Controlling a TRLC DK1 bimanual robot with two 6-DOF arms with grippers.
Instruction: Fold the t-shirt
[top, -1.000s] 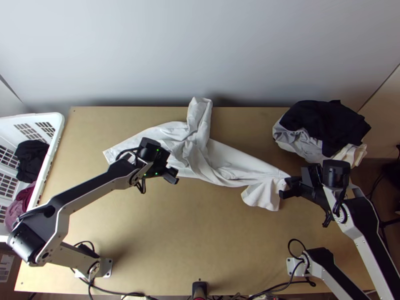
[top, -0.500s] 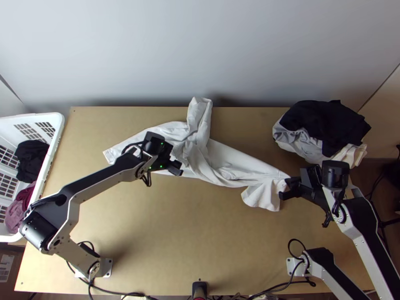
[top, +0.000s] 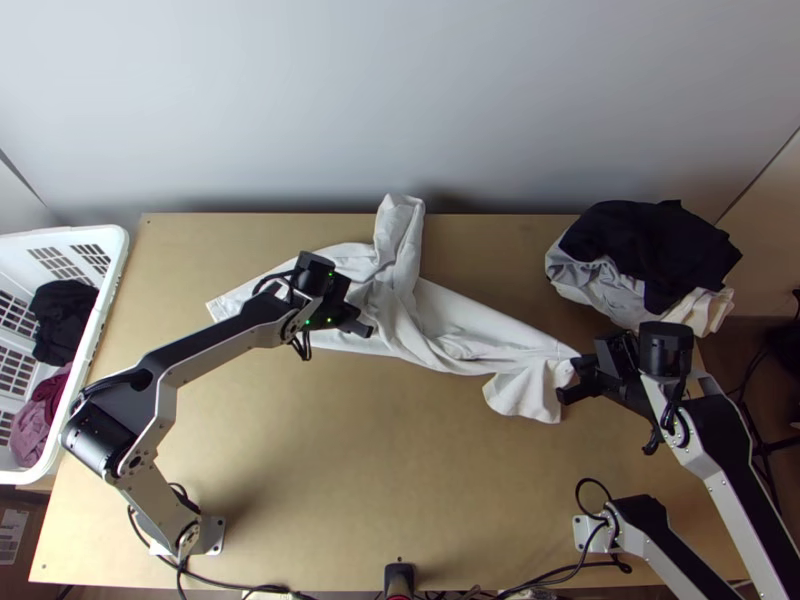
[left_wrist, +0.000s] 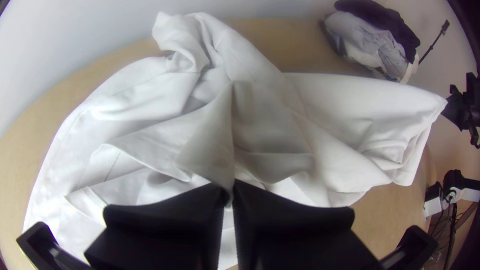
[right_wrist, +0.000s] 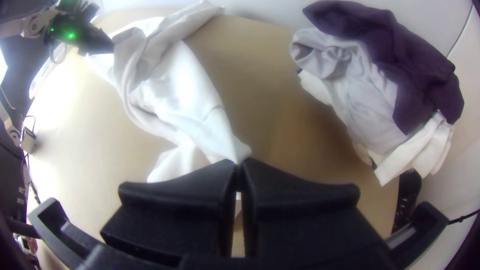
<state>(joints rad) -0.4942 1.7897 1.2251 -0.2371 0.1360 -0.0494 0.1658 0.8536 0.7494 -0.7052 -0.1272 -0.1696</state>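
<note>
One white shirt (top: 455, 325) lies bunched and twisted in a long strip across the table (top: 400, 480), one part of it pointing to the far edge. Two grippers hold it. The left gripper (top: 360, 328) is over the shirt's left half, its jaws closed on a raised fold, which runs in between the tips in the left wrist view. The right gripper (top: 568, 380) is at the shirt's right end, its jaws closed on the cloth there, with a loose flap beside them.

Beyond that end, near the table's far right corner, is one pile of at least three pieces: black (top: 650, 245), grey (top: 592, 282) and cream (top: 706, 308). At the left edge stands one white basket (top: 117, 262) with black cloth (top: 62, 318) and purplish cloth (top: 38, 425) in it.
</note>
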